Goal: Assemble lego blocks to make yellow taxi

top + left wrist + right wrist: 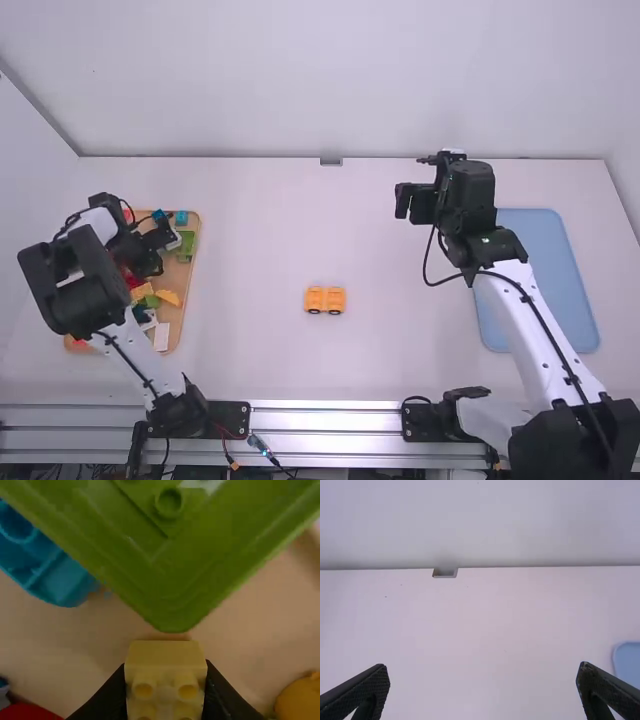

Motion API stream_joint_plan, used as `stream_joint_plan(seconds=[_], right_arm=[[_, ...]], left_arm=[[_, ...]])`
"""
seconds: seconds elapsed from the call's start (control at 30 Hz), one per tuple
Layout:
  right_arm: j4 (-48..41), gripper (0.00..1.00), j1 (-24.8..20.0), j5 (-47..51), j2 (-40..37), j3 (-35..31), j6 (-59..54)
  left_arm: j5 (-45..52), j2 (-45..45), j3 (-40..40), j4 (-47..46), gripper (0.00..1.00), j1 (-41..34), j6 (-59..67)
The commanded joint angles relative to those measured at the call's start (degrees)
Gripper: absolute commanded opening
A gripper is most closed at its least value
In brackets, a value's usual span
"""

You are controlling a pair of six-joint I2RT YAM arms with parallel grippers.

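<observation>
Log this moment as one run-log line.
left gripper: shut on yellow block, at wooden tray | right gripper: open, empty | orange-yellow wheeled piece: on table between the arms

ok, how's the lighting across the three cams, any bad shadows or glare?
High view: bright, fairly even on the table, shiny streaks along the metal rail. Left wrist view: dimmest, dark shadow on the tan tray between the green piece and the yellow block. Right wrist view: table evenly lit, no obvious glare, dark fingers.
</observation>
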Motion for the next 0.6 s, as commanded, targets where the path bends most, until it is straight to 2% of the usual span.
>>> stream_joint_plan(seconds=[0.0, 0.1, 0.3, 0.4, 0.57], right_arm=[[0.07, 0.99, 0.15, -0.13, 0.28, 2.12, 0.22], [-0.09, 0.99, 0.15, -0.13, 0.28, 2.12, -0.17], [-0.13, 0.99, 0.15, -0.13, 0.28, 2.12, -0.17], [-0.33, 0.99, 0.15, -0.11, 0.28, 2.12, -0.2], [-0.5, 0.99, 0.15, -0.15, 0.28, 2.12, -0.2]], left_arm=[[0.31, -0.07, 3.37, -2.34, 0.27, -3.06, -7.56], [0.26, -0.48, 5.05, -4.13, 0.2, -5.75, -10.73], [0.55, -2.29, 4.22, -5.62, 0.13, -12.83, -12.04], [0.07, -4.96, 0.96, -4.68, 0.07, -18.56, -12.04], [0.22, -12.44, -6.45, -2.75, 0.06, -26.38, -10.05]])
